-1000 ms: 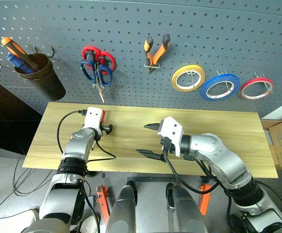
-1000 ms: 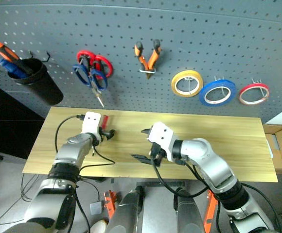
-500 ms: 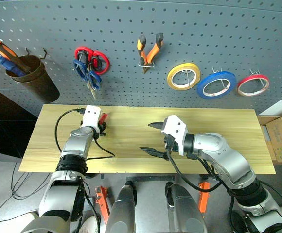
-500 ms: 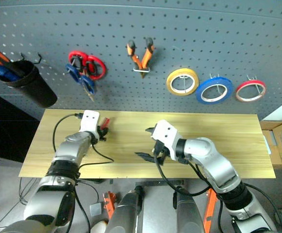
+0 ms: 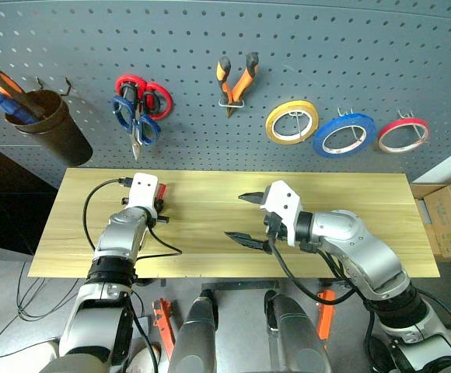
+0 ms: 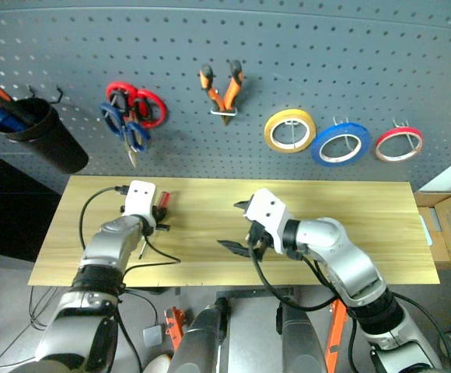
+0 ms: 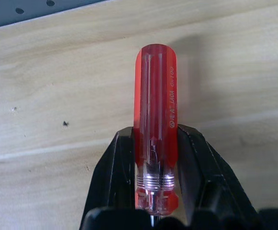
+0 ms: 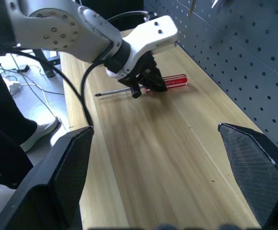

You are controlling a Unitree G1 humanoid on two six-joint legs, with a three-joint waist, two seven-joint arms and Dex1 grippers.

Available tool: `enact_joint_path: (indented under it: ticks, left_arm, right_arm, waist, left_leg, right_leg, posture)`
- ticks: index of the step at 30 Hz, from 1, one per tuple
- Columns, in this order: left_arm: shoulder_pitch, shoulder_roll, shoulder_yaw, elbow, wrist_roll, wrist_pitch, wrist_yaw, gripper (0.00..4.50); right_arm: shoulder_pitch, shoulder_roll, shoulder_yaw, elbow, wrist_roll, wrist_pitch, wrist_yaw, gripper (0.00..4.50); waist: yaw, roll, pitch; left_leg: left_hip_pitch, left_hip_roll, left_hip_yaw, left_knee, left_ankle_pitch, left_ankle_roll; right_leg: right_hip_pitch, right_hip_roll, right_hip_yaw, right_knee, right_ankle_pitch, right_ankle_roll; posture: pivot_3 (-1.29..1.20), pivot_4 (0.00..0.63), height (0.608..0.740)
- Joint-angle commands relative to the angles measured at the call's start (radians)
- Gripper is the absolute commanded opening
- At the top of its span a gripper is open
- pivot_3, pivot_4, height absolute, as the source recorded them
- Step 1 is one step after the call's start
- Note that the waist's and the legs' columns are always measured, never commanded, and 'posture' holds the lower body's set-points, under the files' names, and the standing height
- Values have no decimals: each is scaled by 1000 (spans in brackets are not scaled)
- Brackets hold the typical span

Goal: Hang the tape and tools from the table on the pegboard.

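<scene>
Fingers (image 7: 115,167) of left gripper (image 7: 151,177) clamping screwdriver (image 7: 154,110) low on handle — risking pivoting, slipping in lifting; right gripper (image 5: 245,217) gaping, empty.

Pegboard (image 5: 210,47): dark grey, a regular grid of small holes. Table (image 5: 350,194): pale yellowish wood, fine straight grain.

Three tape rings seen at the board's 3 o'clock side: yellow roll (image 5: 291,123), blue tape (image 5: 343,135), red roll (image 5: 403,134).

Pliers (image 5: 236,78) near 12 o'clock: orange and black handles. Scissors toward 9 o'clock: red-handled scissors (image 5: 143,92) and dark-blue-handled scissors (image 5: 134,126), overlapping. Cup (image 5: 48,126) at far 9 o'clock: dark brown-black, an orange-and-black handle noted inside.

Screwdriver (image 7: 155,110): translucent red handle, silver collar. Left gripper (image 7: 153,165) fingers black, housing white. Right gripper (image 5: 245,220) black-fingered, white-cased.
</scene>
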Motion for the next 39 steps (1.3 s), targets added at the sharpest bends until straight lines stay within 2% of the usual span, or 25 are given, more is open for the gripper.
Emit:
enact_joint_path:
  ticks: [1, 6, 11, 15, 22, 28, 31, 39]
  left_arm:
    - [72, -5, -35, -129, 22, -19, -15, 850]
    - [157, -31, -46, -323, 34, 11, 14, 850]
    - [231, -47, -3, -521, 27, 48, 54, 850]
    - [265, -62, 43, -671, 8, 58, 74, 850]
    - [316, -61, 112, -890, -6, 111, 88, 850]
    - [374, -58, 151, -1065, 4, 128, 105, 850]
    - [343, -46, 178, -1105, 1, 115, 106, 850]
    - [89, 75, 263, -906, 6, 3, 103, 850]
  right_arm:
    - [7, 10, -45, -38, 48, -9, 14, 4500]
    - [-7, 47, -99, -27, 99, -2, -4, 4500]
    - [-15, 55, -127, -25, 129, -10, 3, 4500]
    - [-26, 98, -201, -77, 270, 49, 1, 4500]
    - [-99, 179, -343, -121, 492, 198, -137, 4500]
    - [-133, 194, -369, -120, 545, 220, -213, 4500]
    - [-150, 196, -359, -109, 540, 201, -220, 4500]
    - [-205, 218, -332, -66, 509, 150, -237, 4500]
  waist:
    - [1, 0, 0]
    - [8, 0, 0]
    - [21, 0, -2]
    - [33, -1, -4]
    - [56, -3, -15]
    - [68, -5, -35]
    - [79, -5, -47]
    - [97, -5, -77]
  left_leg:
    - [0, 0, 0, 0, 0, 0]
    - [-2, 7, 0, 0, 0, 0]
    - [-2, 8, 0, 0, 0, -1]
    - [-3, 9, 0, 0, 0, -1]
    - [-3, 9, -1, 0, 1, -4]
    - [-4, 8, 0, 0, 1, -4]
    - [-4, 7, 0, 0, 1, -5]
    - [0, 14, -3, 0, 5, -12]
  right_leg:
    - [0, 0, 0, 0, 0, 0]
    - [-1, 0, 0, 0, 0, 0]
    - [-2, 1, -1, 0, 0, 0]
    - [-2, 1, -2, -1, 0, 0]
    - [-2, 1, -3, -1, 2, -1]
    - [-3, 2, -3, -2, 4, -5]
    - [-3, 3, -3, -2, 4, -6]
    - [0, 16, -5, -2, 8, -10]
  posture:
    - [73, 372, 740]
    - [97, 336, 740]
    - [132, 305, 740]
    - [164, 270, 740]
    - [203, 228, 740]
    - [214, 203, 740]
    - [232, 192, 740]
    - [239, 165, 740]
